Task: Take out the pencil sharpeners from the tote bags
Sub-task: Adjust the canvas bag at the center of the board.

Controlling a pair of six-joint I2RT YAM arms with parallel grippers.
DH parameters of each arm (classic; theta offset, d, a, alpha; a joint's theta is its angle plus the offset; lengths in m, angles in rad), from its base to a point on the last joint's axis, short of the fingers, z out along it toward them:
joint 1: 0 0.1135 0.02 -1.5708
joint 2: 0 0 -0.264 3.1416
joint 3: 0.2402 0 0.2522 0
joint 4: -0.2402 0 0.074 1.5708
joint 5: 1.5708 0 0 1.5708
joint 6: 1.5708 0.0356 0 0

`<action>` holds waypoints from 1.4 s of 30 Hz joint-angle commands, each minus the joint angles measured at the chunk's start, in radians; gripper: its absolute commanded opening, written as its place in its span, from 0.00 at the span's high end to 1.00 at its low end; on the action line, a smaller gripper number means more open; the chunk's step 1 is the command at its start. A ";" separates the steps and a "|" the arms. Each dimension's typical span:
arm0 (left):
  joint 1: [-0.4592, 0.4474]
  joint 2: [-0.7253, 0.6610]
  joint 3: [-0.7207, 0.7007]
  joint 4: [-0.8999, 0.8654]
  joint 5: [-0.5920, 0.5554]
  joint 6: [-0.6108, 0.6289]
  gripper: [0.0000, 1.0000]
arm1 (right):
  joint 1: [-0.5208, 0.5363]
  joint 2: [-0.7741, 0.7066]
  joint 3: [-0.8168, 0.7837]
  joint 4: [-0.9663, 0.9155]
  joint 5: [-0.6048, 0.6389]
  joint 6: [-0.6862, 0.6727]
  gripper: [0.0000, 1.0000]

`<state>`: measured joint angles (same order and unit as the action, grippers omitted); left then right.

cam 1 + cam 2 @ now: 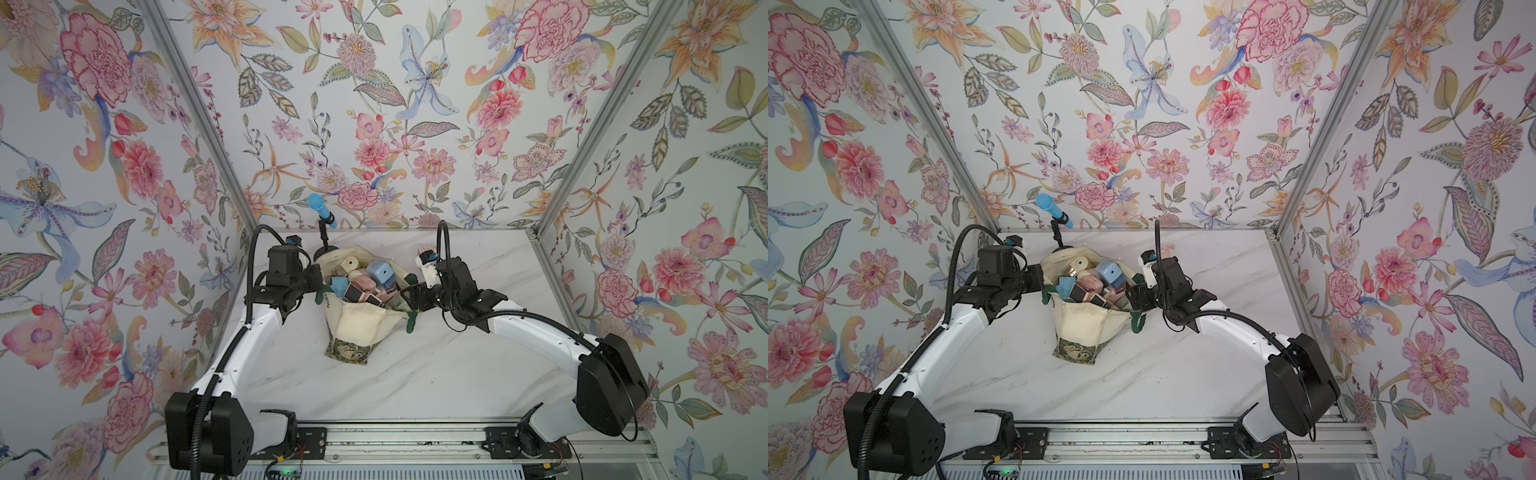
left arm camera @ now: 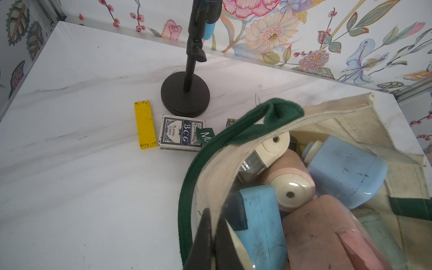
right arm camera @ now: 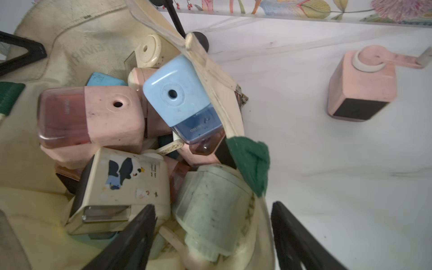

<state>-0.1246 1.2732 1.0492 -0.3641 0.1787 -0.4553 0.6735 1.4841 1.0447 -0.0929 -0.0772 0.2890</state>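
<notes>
The left hand [image 2: 214, 224] pinched the rim of the tote bag [image 2: 350, 112]; the right hand [image 3: 214, 205] gaped around a sage green pencil sharpener [image 3: 205, 219].

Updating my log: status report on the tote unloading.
Left gripper shut on cream canvas tote bag rim. Right gripper open at sage green plastic sharpener. One pink boxy sharpener out, pile inside. Dark green strap beside right jaws.

A yellow bar [image 2: 145, 125] lies beside a card deck [image 2: 181, 132], near a black stand's base [image 2: 184, 97].
</notes>
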 commanded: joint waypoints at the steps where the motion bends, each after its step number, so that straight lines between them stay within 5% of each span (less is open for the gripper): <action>1: -0.009 -0.040 -0.010 0.007 0.028 0.020 1.00 | -0.042 -0.043 -0.032 -0.002 0.081 0.037 0.24; 8: -0.010 -0.034 -0.007 0.015 0.056 0.020 1.00 | -0.056 0.056 -0.011 0.012 -0.049 0.058 0.44; 13: -0.008 -0.030 -0.002 0.025 0.060 0.016 1.00 | -0.052 0.081 0.007 0.007 -0.136 0.056 0.77; 18: -0.009 0.011 0.041 0.038 0.071 0.004 1.00 | -0.032 0.067 0.015 0.011 -0.220 0.027 1.00; 27: -0.009 0.086 0.177 0.021 0.060 -0.032 1.00 | 0.077 0.147 0.083 0.016 -0.487 -0.048 1.00; 38: 0.003 0.160 0.218 0.031 0.112 -0.002 1.00 | 0.193 0.183 0.153 -0.077 -0.566 -0.180 1.00; 42: 0.003 0.145 0.191 0.036 0.104 0.008 1.00 | 0.182 0.156 0.138 -0.080 -0.503 -0.183 0.82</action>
<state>-0.1226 1.4418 1.2175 -0.4076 0.2333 -0.4740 0.8551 1.6661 1.1648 -0.1661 -0.5644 0.1493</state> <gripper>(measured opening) 0.051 0.150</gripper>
